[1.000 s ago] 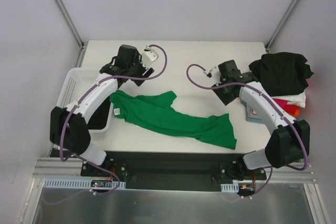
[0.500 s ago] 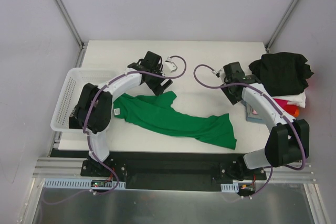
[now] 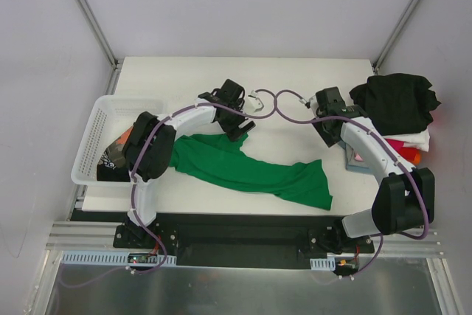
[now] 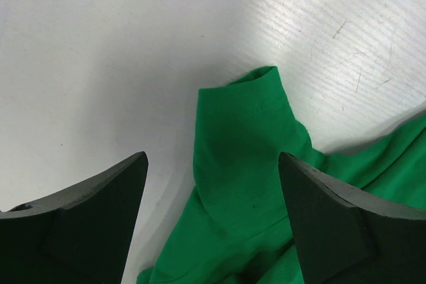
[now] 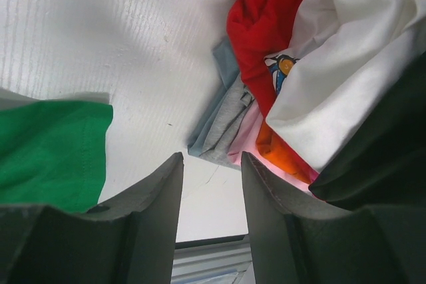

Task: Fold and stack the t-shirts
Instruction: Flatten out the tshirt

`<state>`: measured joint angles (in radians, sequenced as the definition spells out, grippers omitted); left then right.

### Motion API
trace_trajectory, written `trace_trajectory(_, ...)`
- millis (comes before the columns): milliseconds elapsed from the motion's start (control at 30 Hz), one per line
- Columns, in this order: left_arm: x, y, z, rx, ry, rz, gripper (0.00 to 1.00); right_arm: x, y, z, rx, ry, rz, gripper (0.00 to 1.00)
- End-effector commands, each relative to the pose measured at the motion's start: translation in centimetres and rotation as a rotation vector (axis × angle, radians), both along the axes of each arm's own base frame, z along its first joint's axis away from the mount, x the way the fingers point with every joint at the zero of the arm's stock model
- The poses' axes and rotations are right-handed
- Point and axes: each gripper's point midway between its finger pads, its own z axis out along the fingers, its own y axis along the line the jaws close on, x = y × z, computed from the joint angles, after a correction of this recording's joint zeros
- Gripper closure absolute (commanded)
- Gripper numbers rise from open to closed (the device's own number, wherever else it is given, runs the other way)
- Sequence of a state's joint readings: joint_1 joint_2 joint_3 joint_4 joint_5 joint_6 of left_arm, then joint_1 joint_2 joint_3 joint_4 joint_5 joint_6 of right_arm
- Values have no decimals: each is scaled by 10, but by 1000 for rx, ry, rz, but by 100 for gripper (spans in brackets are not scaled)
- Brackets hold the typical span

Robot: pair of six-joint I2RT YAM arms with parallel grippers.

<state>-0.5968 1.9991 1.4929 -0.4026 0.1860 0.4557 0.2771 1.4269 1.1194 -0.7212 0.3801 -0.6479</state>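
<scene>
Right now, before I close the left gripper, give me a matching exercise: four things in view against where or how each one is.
Things:
1. green t-shirt
2. black t-shirt
3. basket
4. left gripper

Places or states:
a. on top of the pile at the right edge of the table
b. open above a green sleeve
c. at the table's left edge
d. lying unfolded across the middle of the table

Pairs: 1-d, 2-a, 3-c, 4-b
</scene>
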Motion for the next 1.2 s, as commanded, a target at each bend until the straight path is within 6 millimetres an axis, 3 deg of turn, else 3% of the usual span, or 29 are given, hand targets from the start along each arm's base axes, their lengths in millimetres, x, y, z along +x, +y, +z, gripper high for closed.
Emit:
trace_trajectory(0, 4, -16, 5, -36, 9, -14, 20, -2, 0, 5, 14, -18, 1, 57)
trace_trajectory(100, 5, -21, 1, -39, 17, -20, 21, -4, 0, 4, 13, -10, 3, 57)
trace_trajectory(267, 8, -25, -11, -32, 40, -20, 34, -9, 2, 3, 34, -6, 2, 59)
trace_trajectory(500, 3, -27, -20, -29, 72, -26, 63, -13, 2, 5, 42, -7, 1, 60)
trace_trajectory(533, 3, -26, -20, -30, 75, -26, 73, -14, 2, 4, 43, -6, -1, 60)
trace_trajectory(667, 3, -21, -18, -12, 59, -16, 97, -15, 3, 1, 46, 4, 0, 60)
trace_trajectory(700, 3, -20, -17, -5, 52, -14, 99, -15, 3, 0, 46, 8, -1, 60)
trace_trajectory(800, 18, -14, 1, 21, -27, 8, 100, -16, 5, -4, 58, 20, -3, 61)
trace_trajectory(900, 40, -6, 33, 51, -147, 42, 100, -18, 10, -10, 77, 34, 2, 62)
trace_trajectory(1167, 96, 15, 161, 81, -504, 184, 100, -18, 12, -18, 73, 50, 4, 64)
